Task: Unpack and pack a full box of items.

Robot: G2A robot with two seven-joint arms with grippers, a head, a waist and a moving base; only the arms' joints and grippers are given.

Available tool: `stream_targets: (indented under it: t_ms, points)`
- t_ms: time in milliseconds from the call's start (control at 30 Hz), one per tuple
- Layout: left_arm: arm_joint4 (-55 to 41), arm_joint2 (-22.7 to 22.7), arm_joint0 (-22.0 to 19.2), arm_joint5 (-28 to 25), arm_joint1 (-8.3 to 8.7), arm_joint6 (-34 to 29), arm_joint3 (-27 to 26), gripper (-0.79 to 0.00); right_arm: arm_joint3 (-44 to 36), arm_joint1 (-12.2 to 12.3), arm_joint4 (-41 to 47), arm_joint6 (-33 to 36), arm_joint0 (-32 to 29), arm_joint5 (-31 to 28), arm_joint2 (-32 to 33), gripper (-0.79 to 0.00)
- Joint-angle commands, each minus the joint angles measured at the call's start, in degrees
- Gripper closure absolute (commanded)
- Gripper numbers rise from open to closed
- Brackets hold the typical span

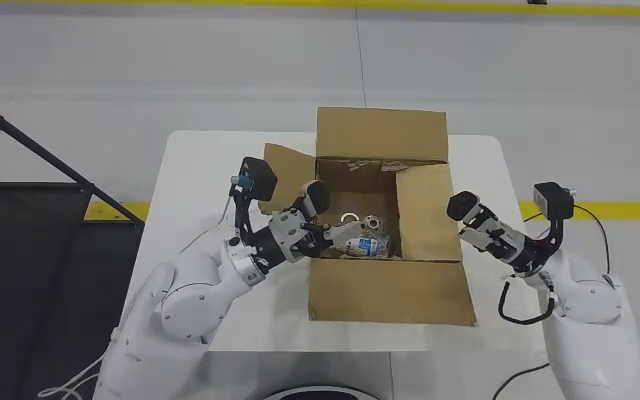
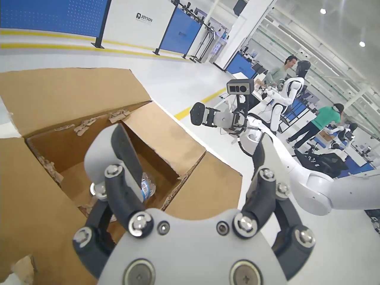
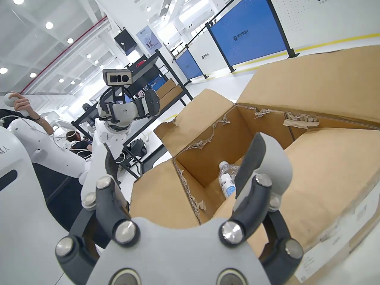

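Bottle [image 1: 362,245] lies sideways at the bottom of the box [image 1: 390,292], left gripper [image 1: 322,212] hanging over the box's left edge, spread wide and empty. Right gripper [image 1: 475,222], also spread and empty, sits just outside the right flap [image 1: 430,215]. Worry: reaching in snags the torn left flap [image 1: 285,165], or the round bottle rolls away.

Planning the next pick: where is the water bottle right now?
Top view: the water bottle lies on the floor of the open cardboard box, toward its near wall, beside the left claw.
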Motion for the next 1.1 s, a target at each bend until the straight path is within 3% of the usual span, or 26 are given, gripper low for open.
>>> stream_targets:
  t_ms: [0,300,433,567,800,1067]
  points:
    - [-2.97,0.87,-1.64,2.29,-0.23,-1.18,1.11,-0.785,-1.35,0.04,-1.20,-1.16,-0.41,0.15,-0.06,-0.785]
    - [-12.14,8.64,-16.97,16.83,-2.18,-10.55,10.36,-0.785,-4.30,1.27,2.09,-4.19,-4.27,-5.24,4.37,-0.785]
    - [-16.29,14.01,-25.10,22.63,-3.63,-16.29,17.79,-0.785,-4.63,2.25,3.59,-6.32,-6.97,-7.37,6.84,-0.785]
    - [-20.00,19.75,-31.54,24.96,-5.42,-19.92,26.32,-0.785,-4.49,3.16,4.47,-7.44,-8.82,-8.49,7.88,-0.785]
    - [-26.17,26.98,-37.55,25.04,-8.70,-19.80,37.25,-0.785,-3.63,4.44,5.23,-8.28,-9.81,-9.33,7.47,-0.785]
    - [-29.74,30.57,-39.32,21.84,-11.31,-16.30,45.69,-0.785,-3.64,5.29,5.78,-8.28,-9.60,-9.33,6.35,-0.785]
